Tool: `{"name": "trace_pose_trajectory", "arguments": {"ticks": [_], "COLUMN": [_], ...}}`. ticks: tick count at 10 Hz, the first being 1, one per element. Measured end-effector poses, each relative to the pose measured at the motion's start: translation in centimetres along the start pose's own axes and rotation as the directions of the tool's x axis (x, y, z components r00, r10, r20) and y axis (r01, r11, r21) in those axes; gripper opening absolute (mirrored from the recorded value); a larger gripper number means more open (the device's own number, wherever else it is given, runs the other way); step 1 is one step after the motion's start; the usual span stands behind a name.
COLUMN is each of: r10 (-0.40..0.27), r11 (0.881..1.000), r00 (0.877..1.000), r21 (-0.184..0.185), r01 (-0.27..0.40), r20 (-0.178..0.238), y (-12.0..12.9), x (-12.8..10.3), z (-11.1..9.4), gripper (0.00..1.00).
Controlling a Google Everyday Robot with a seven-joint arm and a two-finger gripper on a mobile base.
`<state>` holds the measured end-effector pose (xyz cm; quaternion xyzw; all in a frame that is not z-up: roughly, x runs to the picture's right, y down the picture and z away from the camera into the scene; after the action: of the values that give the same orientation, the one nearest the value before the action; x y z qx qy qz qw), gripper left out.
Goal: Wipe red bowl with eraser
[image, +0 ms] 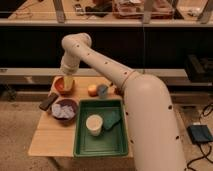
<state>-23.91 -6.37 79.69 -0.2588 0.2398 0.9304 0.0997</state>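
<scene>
At the far corner of the table (52, 137), on the camera's left, the gripper (66, 83) hangs over the red bowl (59, 89). The jaws stand wide and nothing shows between them.

Findings:
- The eraser (48, 102) lies flat on the table, just in front of the red bowl and beside the dark purple bowl (75, 111). It is apart from the gripper and not held.
- The red bowl sits upright. Whether the fingertips touch its inside cannot be told.
- The purple bowl holds something pale and crumpled.
- The green tray (102, 144) carries a cup (93, 125) and a green pad (112, 120). Neither belongs to this job.

Assessment: the task appears to be at its start. With the eraser on the table and the jaws empty, no wiping of the bowl with it is under way. The pick-up is not yet done, and the gripper sits over the bowl rather than over the tool.

Outstanding, in my judgement:
- Bring the gripper across to the eraser.
- Close on the eraser across its narrow sides and lift it.
- Carry it to the red bowl and rub it over the inside.

Risk noted: the eraser lies close against the purple bowl, which leaves little room for a finger on that side.
</scene>
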Motion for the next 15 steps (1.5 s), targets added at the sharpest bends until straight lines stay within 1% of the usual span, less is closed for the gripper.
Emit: {"name": "trace_pose_trajectory", "arguments": {"ticks": [1,2,3,4,7,8,10,15], "r10": [-0.070,-0.108,-0.154,-0.208,-0.274,-0.303,-0.311,-0.311], "r11": [0.998,0.994,0.988,0.978,0.962,0.953,0.950,0.950], "r00": [0.997,0.994,0.988,0.978,0.961,0.953,0.950,0.950], "r21": [-0.007,-0.011,-0.014,-0.016,-0.011,-0.007,-0.005,-0.004], "r01": [0.070,0.109,0.154,0.209,0.274,0.303,0.311,0.312], "r20": [0.013,0.020,0.026,0.028,0.021,0.018,0.016,0.015], "y": [0.1,0.1,-0.1,-0.6,-1.9,-2.2,-2.3,-2.4], "x": [1.7,2.4,3.2,3.9,3.5,3.3,3.4,3.5], "z": [1.5,2.5,3.5,4.7,6.5,7.0,7.2,7.3], "gripper": [0.80,0.80,0.80,0.80,0.80,0.80,0.80,0.80]}}
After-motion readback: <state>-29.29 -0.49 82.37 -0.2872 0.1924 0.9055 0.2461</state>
